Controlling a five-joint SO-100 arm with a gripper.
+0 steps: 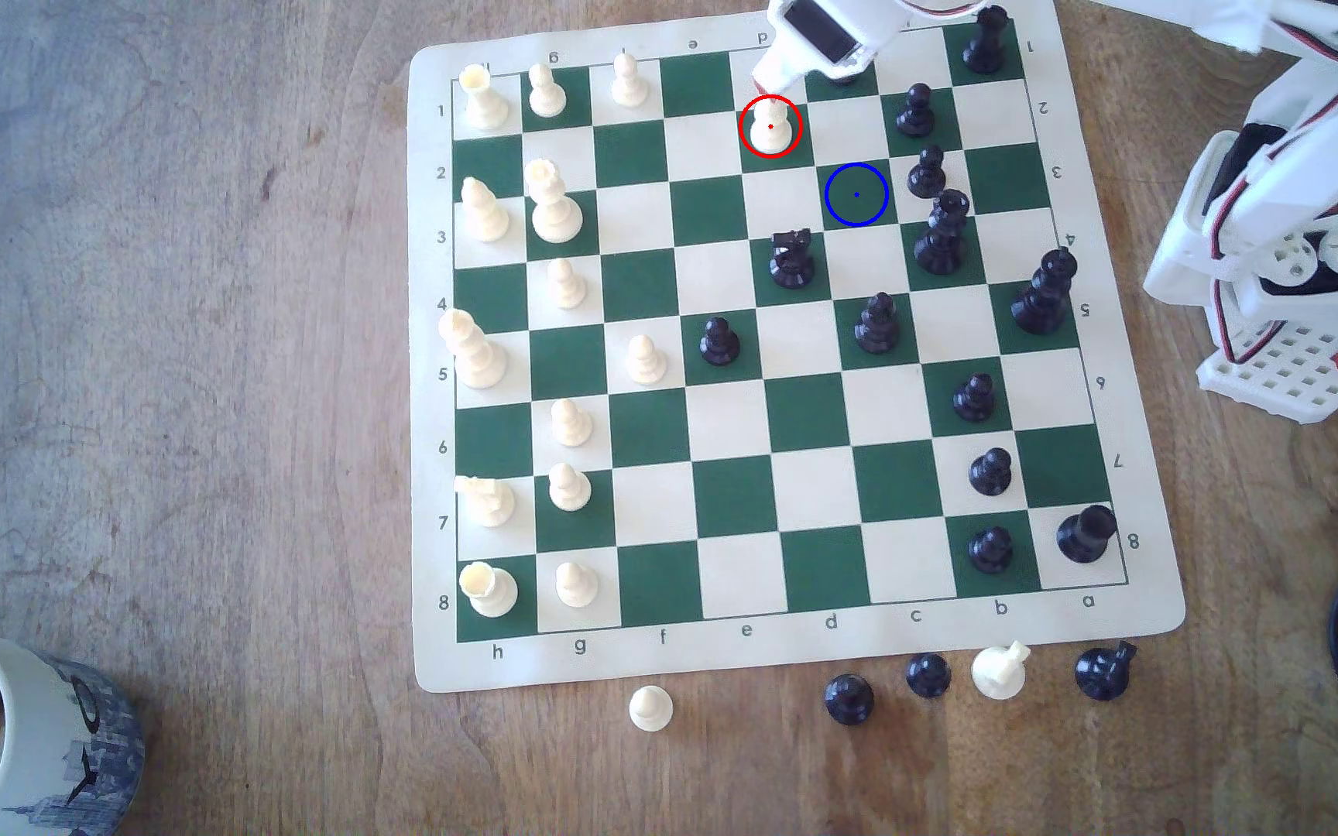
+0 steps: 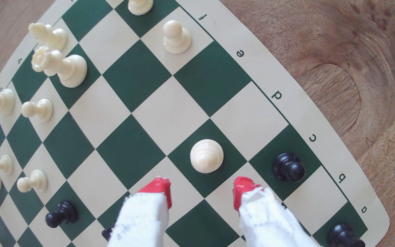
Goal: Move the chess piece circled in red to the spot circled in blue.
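Note:
The cream chess piece stands upright inside the red ring on a green square near the board's far edge. In the wrist view the chess piece is seen from above, on its green square. The spot, a green square with a blue ring, lies one square diagonally nearer and toward the exterior view's right. My gripper hovers just behind and above the piece. Its red-tipped fingers are spread, so the gripper is open with nothing between them, a little short of the piece.
Black pieces stand close by: a pawn right of the spot, a knight in front of it, and a pawn beside the gripper. Captured pieces line the board's near edge. A mug sits at the near left. The arm's base stands at the right.

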